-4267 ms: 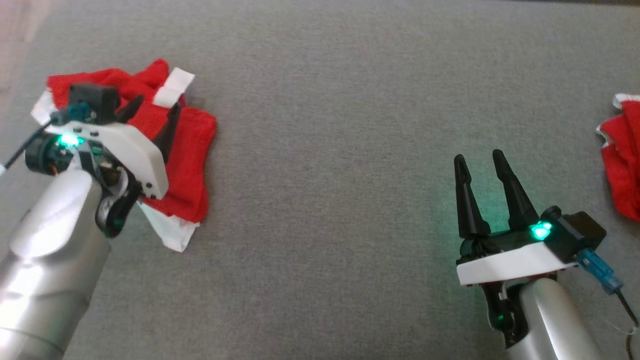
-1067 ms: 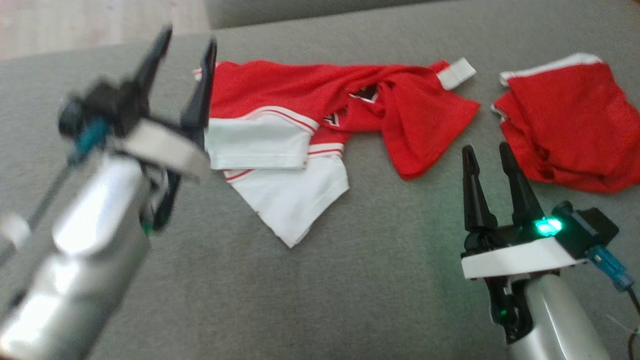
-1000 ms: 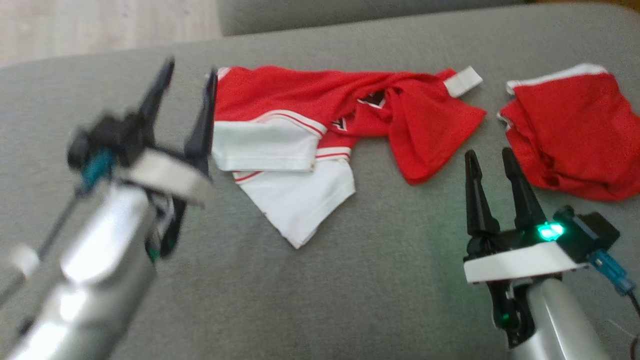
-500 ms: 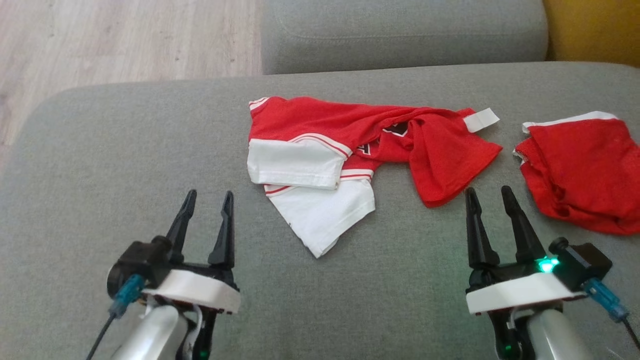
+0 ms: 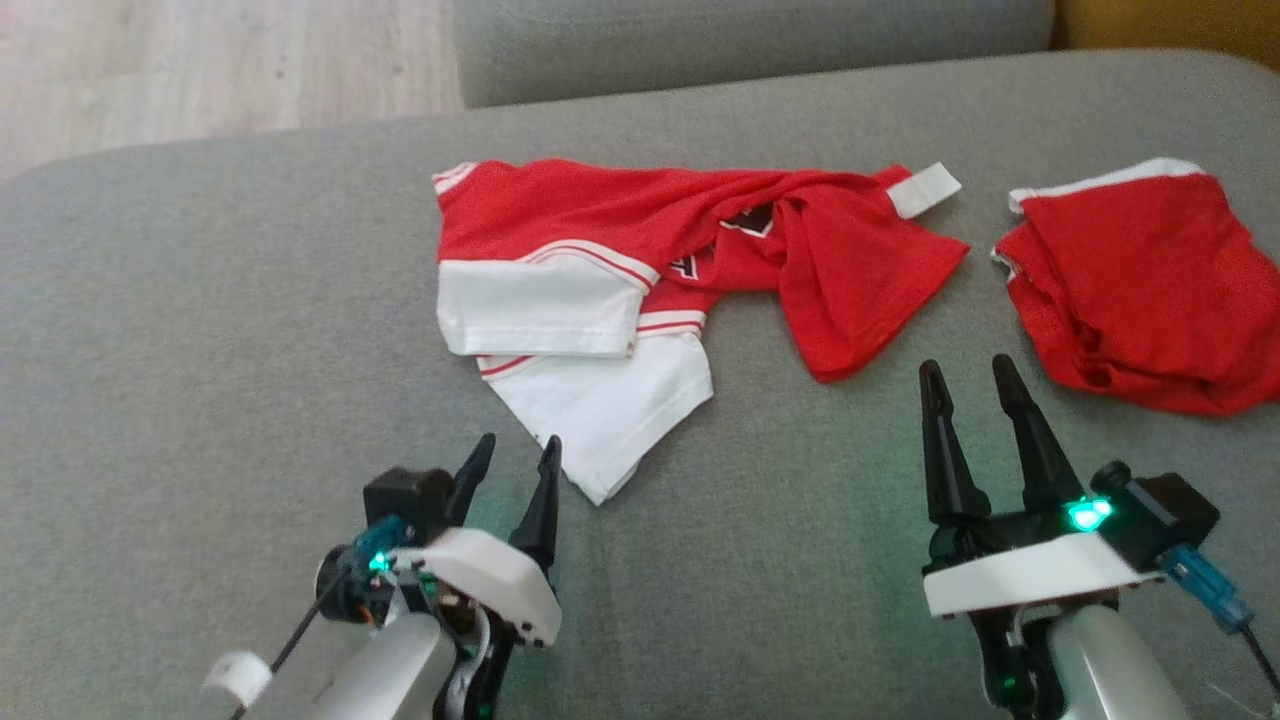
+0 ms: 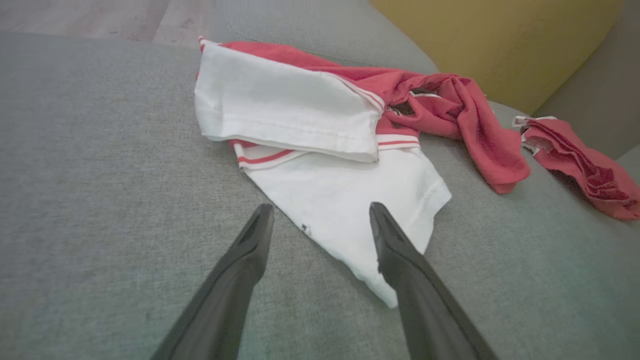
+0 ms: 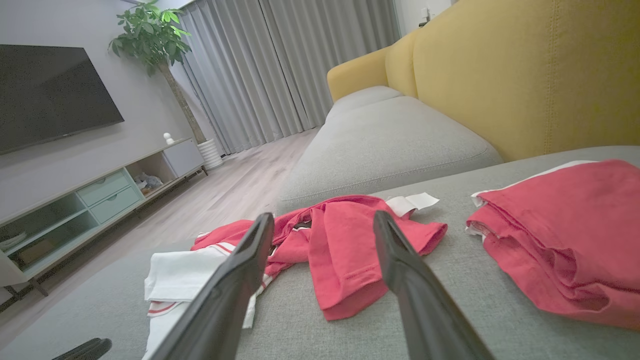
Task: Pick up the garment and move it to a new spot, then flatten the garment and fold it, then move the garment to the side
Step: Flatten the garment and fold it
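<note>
**Taking the jersey by its near white corner**

Both my grippers hang empty over the near edge of the grey seat cushion point(image 5: 200, 380). My left gripper point(image 5: 518, 445) has its fingers spread and aimed at the white corner of the garment point(image 5: 590, 300). In the left wrist view one finger overlaps that corner, though I cannot tell whether it touches the cloth. My right gripper point(image 5: 965, 365) is spread too, just short of the red lobe that droops toward the near edge.

The garment, a red and white jersey, lies crumpled across the middle of the cushion. A white flap is folded over the white corner, and behind it the red body twists toward a white tab point(image 5: 925, 188) near the far edge.

I judge the pick-up is not yet begun. To do it well, I would press lightly into the soft cushion and pinch only the lower white corner, staying clear of the flap above it so I don't lock that fold in. My right should take the red lobe at its hem. Lifted from two points well apart, the cloth should hang open and the twist may fall out.

Toward the right edge a second red garment point(image 5: 1130, 290) lies heaped, apart from mine. My right fingers must not snag it.
</note>
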Controlling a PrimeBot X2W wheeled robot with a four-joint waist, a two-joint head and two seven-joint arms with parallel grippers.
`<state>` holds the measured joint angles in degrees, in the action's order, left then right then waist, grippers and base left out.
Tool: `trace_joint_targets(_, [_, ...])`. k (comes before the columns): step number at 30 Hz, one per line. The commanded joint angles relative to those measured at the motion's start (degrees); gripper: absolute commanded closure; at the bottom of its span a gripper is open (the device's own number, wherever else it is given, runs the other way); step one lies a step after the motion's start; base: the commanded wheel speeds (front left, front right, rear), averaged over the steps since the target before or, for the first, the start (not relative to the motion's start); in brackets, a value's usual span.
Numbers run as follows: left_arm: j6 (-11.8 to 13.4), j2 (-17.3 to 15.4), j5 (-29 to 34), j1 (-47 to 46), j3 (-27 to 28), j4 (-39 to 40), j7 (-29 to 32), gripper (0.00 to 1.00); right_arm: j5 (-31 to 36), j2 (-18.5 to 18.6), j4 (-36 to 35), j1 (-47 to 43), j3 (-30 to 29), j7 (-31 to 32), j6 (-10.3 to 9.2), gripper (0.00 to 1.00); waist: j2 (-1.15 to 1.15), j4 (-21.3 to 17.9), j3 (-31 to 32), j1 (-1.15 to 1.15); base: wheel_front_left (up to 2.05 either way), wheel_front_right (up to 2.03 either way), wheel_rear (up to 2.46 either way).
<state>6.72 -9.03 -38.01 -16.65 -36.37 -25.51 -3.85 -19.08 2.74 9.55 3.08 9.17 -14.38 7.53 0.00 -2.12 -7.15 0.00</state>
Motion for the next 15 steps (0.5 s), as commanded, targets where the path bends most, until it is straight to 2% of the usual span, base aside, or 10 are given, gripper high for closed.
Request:
trace_joint_targets(1, [0.0, -0.3, -0.3, -3.4, 1.8, 0.7, 0.3, 0.00, 0.0, 0.1, -2.1, 2.4, 1.4, -0.6, -0.04, 0.00, 0.00, -1.1, -1.3, 0.00, 0.00, 0.00, 0.00])
trace_joint_targets(8, [0.7, 0.0, 0.0, -6.2, 1.0, -4.5, 3.3, 0.00, -0.6, 0.1, -2.4, 3.3, 1.4, -0.6, -0.04, 0.00, 0.00, -3.6, -3.4, 0.00, 0.00, 0.00, 0.00])
trace_joint_targets(14, [-0.6, 0.7, -0.8, -6.8, -0.6, -7.0, 6.9, 0.02, -1.0, 0.1, -2.5, 3.9, 1.4, -0.6, -0.04, 0.00, 0.00, -5.0, -4.1, 0.00, 0.00, 0.00, 0.00])
trace_joint_targets(15, [-0.9, 0.7, -0.9, -6.8, -0.9, -7.1, 7.4, 1.00, -1.0, 0.1, -2.5, 4.0, 1.4, -0.6, -0.04, 0.00, 0.00, -5.1, -4.1, 0.00, 0.00, 0.00, 0.00])
